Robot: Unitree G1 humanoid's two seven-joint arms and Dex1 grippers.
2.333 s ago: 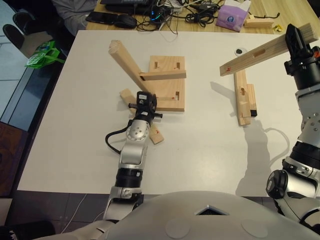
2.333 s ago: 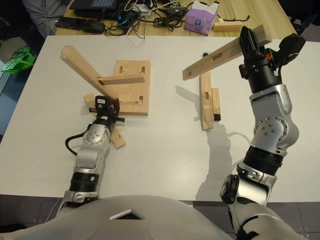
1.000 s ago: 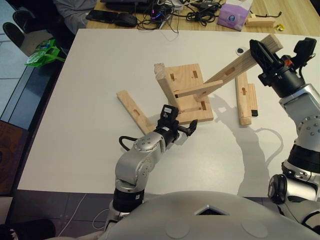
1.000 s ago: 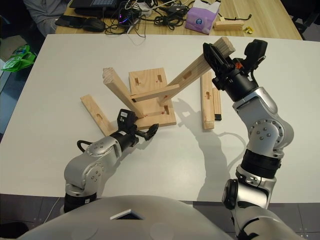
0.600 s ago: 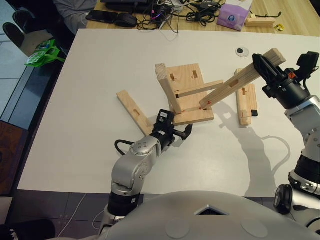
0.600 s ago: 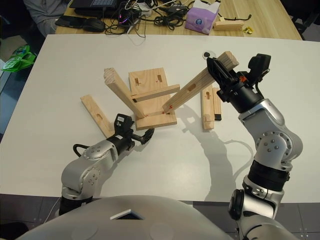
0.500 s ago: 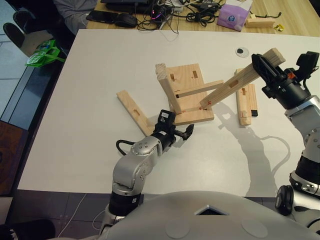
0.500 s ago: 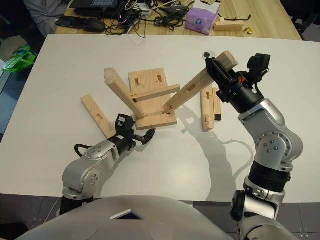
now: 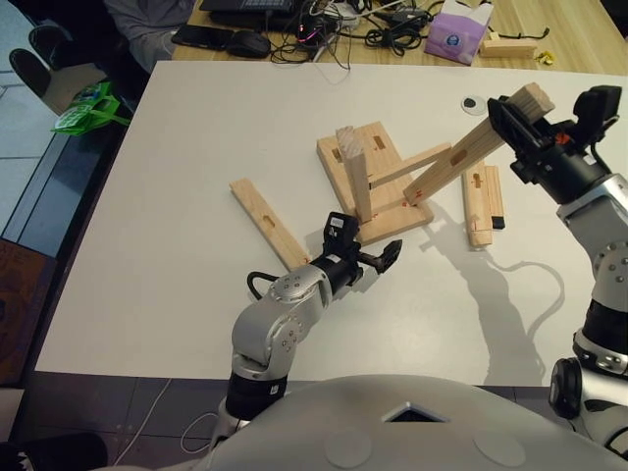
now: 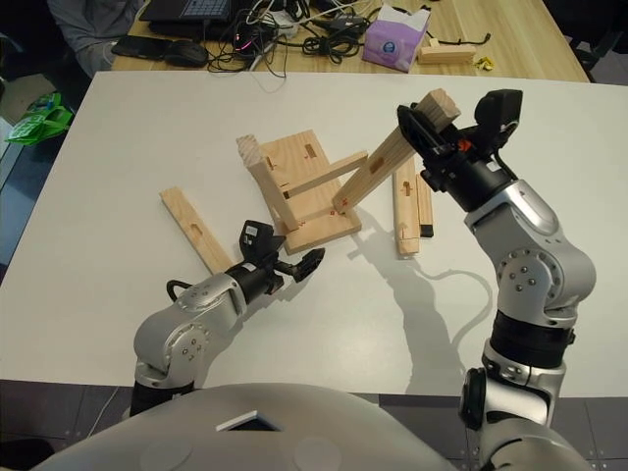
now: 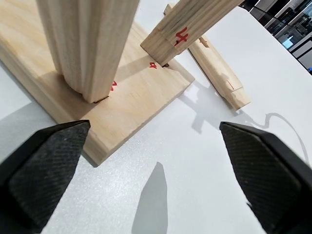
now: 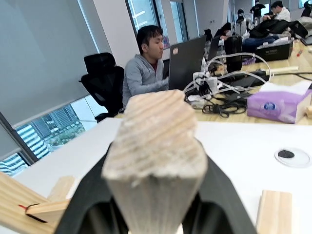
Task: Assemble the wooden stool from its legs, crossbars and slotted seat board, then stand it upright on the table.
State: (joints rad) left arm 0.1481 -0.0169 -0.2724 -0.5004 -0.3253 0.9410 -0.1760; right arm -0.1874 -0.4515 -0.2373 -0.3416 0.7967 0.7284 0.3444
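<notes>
Right end effector [image 9: 514, 126] is clamped on a tilted leg [image 9: 453, 165], its lower end touching the seat board [image 11: 131, 97] on the table [image 9: 196, 147]. Left end effector [image 11: 151, 134] is spread apart just beside the board's edge. Leg insertion is judged in hand: the leg is to be uprighted and pressed into its slot.

A white counter [image 9: 177, 245] stands over grey floor [image 9: 22, 137] at nine o'clock, with a wooden desk [image 9: 589, 29] carrying tangled cables [image 9: 392, 18] at twelve.
</notes>
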